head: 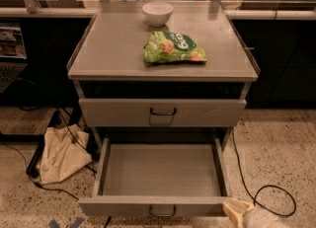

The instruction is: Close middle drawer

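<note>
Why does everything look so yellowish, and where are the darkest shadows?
Camera view: warm, dim lighting tints the grey cabinet top and the gripper, bottom right at the front corner of the open middle drawer; soft sheen near the white bowl; darkest shadow fills the gap above the upper drawer.

The middle drawer (160, 172) stands pulled out, the gripper (236, 207) at its front right corner.

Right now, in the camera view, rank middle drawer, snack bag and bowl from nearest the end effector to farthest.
The end effector is at bottom right.
1. middle drawer, just left of it.
2. snack bag, on the cabinet top.
3. bowl, at the back.
</note>
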Motion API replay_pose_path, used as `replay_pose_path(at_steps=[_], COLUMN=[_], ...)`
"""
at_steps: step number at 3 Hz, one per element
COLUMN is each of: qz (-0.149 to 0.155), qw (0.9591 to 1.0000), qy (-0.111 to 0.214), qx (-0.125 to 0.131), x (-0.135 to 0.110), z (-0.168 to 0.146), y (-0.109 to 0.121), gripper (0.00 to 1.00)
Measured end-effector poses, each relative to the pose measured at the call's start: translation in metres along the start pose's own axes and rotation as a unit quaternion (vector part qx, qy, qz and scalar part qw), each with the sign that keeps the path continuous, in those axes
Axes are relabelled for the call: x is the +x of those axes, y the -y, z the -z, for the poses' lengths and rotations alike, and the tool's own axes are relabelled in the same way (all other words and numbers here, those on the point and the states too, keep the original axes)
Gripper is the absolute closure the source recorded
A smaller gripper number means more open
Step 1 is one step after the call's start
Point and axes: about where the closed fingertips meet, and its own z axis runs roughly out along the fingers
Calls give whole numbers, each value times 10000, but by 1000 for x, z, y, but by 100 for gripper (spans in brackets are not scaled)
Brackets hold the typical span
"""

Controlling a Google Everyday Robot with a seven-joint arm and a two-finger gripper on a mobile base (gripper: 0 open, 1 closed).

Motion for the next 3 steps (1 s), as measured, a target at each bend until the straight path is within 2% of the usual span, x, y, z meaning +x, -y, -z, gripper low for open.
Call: replay_pose_path(at_steps=[1,3], qz=[-358,-377], qw=[9992,9991], qy=[-201,-191], qx=[34,-17], x=[43,43], z=[-17,-19], y=[8,4], gripper=[100,100])
